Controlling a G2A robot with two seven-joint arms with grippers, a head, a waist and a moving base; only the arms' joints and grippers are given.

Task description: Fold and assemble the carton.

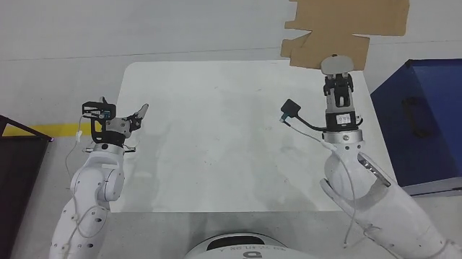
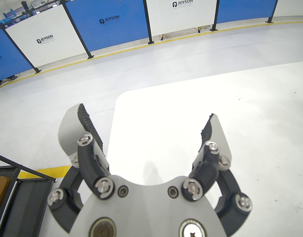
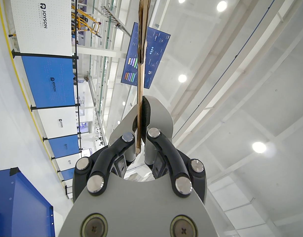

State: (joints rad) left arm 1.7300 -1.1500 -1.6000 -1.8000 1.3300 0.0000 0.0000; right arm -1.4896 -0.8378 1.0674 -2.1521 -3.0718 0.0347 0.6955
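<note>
A flat, unfolded brown carton [image 1: 343,24] is held up in the air past the table's far right corner. My right gripper [image 1: 336,65] is shut on its lower edge. In the right wrist view the carton [image 3: 141,75] runs edge-on between the closed fingers, and the right gripper [image 3: 141,110] points up toward the ceiling. My left gripper [image 1: 138,113] sits at the table's left edge, open with nothing in it. In the left wrist view the left gripper [image 2: 146,119] has its fingers spread wide above the white table [image 2: 215,114].
The white table [image 1: 238,143] has a bare top. A blue bin [image 1: 422,122] stands just right of the table. A dark rack [image 1: 14,180] stands to the left of the table on the floor, by a yellow floor line.
</note>
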